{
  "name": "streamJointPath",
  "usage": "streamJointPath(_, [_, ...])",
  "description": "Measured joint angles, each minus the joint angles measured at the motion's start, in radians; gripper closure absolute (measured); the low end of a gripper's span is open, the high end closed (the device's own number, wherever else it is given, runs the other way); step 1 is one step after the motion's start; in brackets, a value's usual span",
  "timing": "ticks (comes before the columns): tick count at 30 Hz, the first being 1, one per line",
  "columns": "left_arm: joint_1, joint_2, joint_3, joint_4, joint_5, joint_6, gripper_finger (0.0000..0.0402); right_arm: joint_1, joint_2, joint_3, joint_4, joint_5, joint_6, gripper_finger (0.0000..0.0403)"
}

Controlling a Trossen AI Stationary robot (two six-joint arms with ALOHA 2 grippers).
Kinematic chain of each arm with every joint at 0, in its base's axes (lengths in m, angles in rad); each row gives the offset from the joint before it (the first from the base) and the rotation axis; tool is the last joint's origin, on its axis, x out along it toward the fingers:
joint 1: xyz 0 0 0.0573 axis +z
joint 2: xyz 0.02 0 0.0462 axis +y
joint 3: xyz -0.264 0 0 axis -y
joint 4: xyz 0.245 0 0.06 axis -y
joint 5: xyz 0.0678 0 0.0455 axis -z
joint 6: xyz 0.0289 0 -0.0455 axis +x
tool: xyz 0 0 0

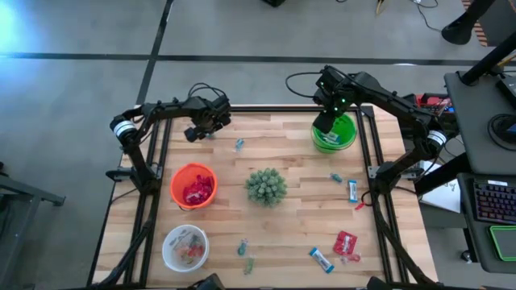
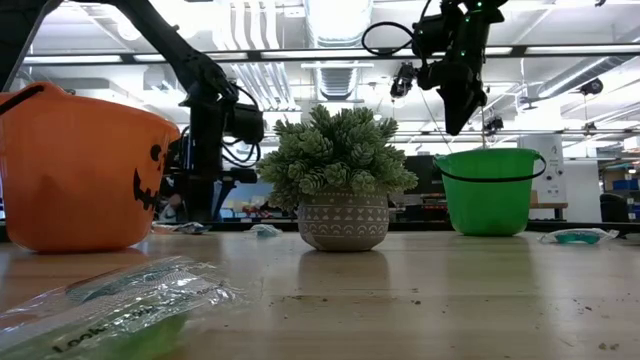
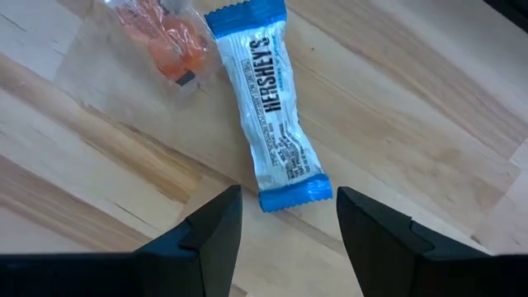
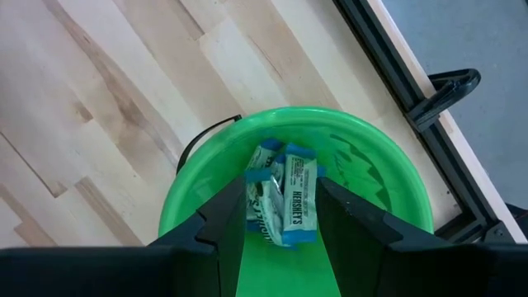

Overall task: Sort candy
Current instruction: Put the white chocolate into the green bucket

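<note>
A blue-and-white wrapped candy bar lies flat on the wooden table, next to an orange candy in clear wrap. My left gripper hovers open just above the bar's near end, at the table's far left, pointing down and touching nothing. My right gripper stands open high over the green bucket at the far right. Blue-and-white bars lie in the bucket's bottom. Other candy is scattered on the table: a blue-and-white bar, a red packet, small teal pieces.
A small potted spiky plant stands mid-table. An orange pumpkin bucket with red candy sits to its left, and a white bowl sits near the front left. More candy lies at the front right and front middle.
</note>
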Motion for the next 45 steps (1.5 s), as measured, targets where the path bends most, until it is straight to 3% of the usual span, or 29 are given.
streamJointPath(20, [0.025, 0.003, -0.015, 0.004, -0.058, -0.042, 0.0221, 0.000, 0.000, 0.000, -0.006, 0.000, 0.008, 0.0266])
streamJointPath(34, [0.026, 0.077, -0.013, 0.028, -0.056, -0.042, 0.0222, 0.000, 0.000, 0.000, -0.006, 0.000, 0.009, 0.0266])
streamJointPath(39, [0.026, 0.077, -0.013, 0.038, -0.074, -0.005, 0.0259, 0.000, 0.000, 0.000, -0.006, 0.000, 0.008, 0.0266])
streamJointPath(45, [0.027, 0.077, -0.013, 0.041, -0.087, 0.001, 0.0348, 0.000, 0.000, 0.000, -0.005, 0.000, 0.008, 0.0266])
